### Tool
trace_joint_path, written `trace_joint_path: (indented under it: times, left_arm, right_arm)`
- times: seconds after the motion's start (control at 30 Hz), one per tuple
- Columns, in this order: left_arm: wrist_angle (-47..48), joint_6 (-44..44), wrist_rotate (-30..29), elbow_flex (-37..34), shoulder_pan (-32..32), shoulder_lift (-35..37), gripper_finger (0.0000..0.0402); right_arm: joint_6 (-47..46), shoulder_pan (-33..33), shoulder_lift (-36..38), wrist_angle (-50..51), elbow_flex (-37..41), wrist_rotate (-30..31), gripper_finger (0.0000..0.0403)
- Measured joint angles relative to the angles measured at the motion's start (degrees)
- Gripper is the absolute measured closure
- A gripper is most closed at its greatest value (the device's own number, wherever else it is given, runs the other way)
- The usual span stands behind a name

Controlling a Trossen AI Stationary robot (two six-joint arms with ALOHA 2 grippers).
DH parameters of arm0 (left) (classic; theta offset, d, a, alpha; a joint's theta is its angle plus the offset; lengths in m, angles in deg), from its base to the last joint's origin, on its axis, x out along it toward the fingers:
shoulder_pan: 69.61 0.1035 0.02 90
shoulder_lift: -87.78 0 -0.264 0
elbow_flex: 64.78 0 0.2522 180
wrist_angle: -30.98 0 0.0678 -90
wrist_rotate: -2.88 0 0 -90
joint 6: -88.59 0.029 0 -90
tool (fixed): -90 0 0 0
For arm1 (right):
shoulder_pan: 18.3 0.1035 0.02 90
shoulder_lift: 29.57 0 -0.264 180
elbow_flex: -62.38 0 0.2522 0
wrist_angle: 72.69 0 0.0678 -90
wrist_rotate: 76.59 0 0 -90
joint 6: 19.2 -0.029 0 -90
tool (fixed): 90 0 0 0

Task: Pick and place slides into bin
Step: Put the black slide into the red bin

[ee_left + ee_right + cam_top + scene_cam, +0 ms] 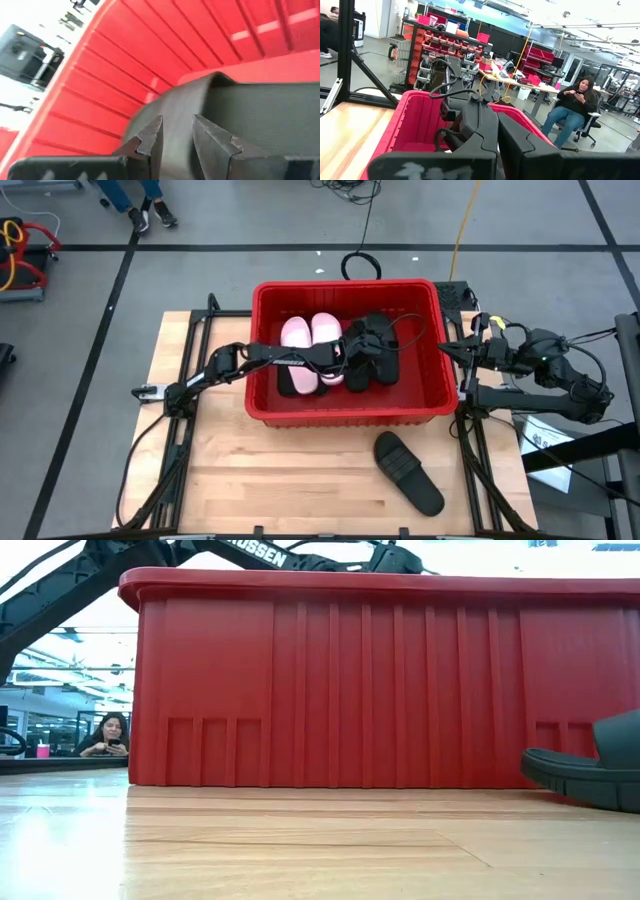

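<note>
Right under my left gripper [177, 135] sits a black slide [240, 115], and the two fingers stand apart with a gap between them, holding nothing. That slide lies inside the red bin [262, 360] with the two pink slides [310, 335] and other black ones. One more black slide [408, 471] waits on the table [250, 480] in front of the bin. My right gripper [470, 350] is shut tight and parked off to the side. If I lift crooked, a finger could catch the strap and drag the slide back out.
</note>
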Motion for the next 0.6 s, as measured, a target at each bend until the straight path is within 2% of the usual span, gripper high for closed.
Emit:
trace_joint_path:
  times: [0.2,0.4,0.6]
  left_arm:
    - [0.0,1.3,-5.3,0.0,-0.8,0.1,0.0289]
    - [-0.1,0.7,-5.7,-0.1,-2.1,0.9,0.0289]
    - [0.6,-0.8,-6.4,-0.1,-3.3,5.7,0.0289]
  right_arm:
    - [0.0,0.0,0.0,0.0,0.0,-0.1,0.0403]
    - [0.0,0.0,0.0,0.0,0.0,-0.1,0.0403]
    - [0.4,0.0,0.0,0.1,0.0,-0.1,0.0403]
